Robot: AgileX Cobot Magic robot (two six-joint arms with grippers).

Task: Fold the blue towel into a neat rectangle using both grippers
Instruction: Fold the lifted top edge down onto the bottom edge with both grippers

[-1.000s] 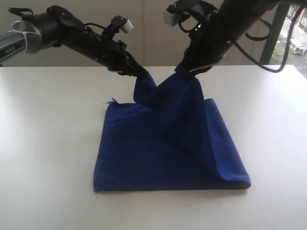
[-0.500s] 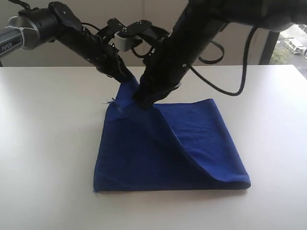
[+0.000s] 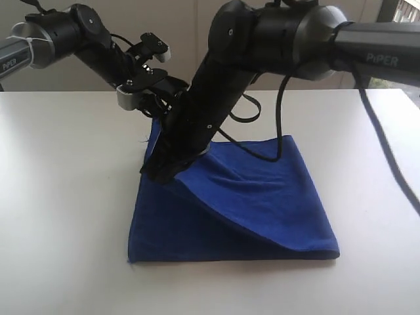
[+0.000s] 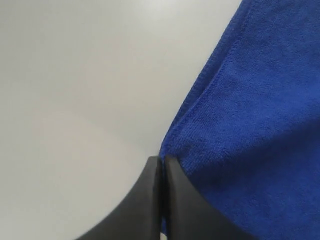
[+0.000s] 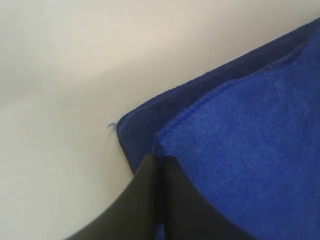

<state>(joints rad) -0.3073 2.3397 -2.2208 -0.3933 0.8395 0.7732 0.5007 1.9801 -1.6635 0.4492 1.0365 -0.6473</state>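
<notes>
The blue towel [image 3: 262,190] lies on the white table [image 3: 59,197], with one layer drawn over another from the right. My right gripper [image 3: 159,172] reaches across to the towel's left side, still well above it. It is shut on a corner of the upper layer [image 5: 240,150], which sits just inside the lower layer's corner [image 5: 140,125]. My left gripper [image 3: 156,113] is behind the right arm at the towel's far left corner, mostly hidden there. In its wrist view the left gripper [image 4: 161,159] is shut, with the towel [image 4: 250,125] pinched at its edge.
The right arm [image 3: 216,85] slants across the towel's back left part and crosses in front of the left arm [image 3: 98,52]. Bare table surrounds the towel on all sides. A wall stands behind the table's far edge.
The right gripper has swung left and down, carrying its towel corner across onto the left side. The left gripper has also dropped lower and leftward. The raised peak of cloth has flattened.
</notes>
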